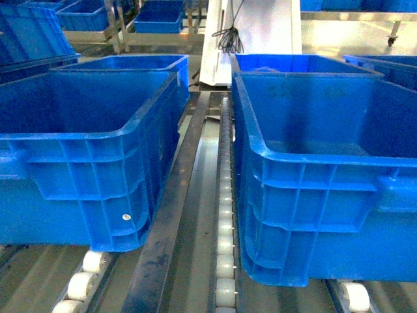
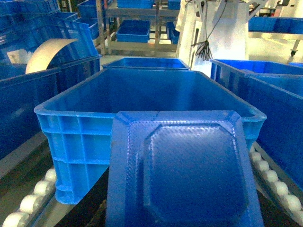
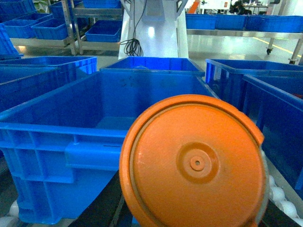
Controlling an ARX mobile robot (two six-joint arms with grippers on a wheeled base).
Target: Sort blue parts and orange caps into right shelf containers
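Observation:
A flat blue part point(image 2: 189, 170) with an octagonal raised centre fills the lower half of the left wrist view. It hangs close to the camera in front of a large blue crate point(image 2: 80, 118), and it hides the left gripper's fingers. In the right wrist view a round orange cap point(image 3: 194, 163) is held the same way, face-on, before another deep blue crate point(image 3: 61, 127). It covers the right gripper's fingers. The head view shows two such crates, left point(image 1: 78, 140) and right point(image 1: 313, 163), side by side. Neither gripper appears in that view. Both crates look empty where their floors show.
The crates stand on a roller conveyor with white rollers point(image 1: 225, 215) and a dark metal rail point(image 1: 176, 222) between them. More blue crates point(image 1: 137, 62) sit behind. A white stand with a black cable point(image 1: 231, 39) rises at the back, and shelving with bins stands beyond it.

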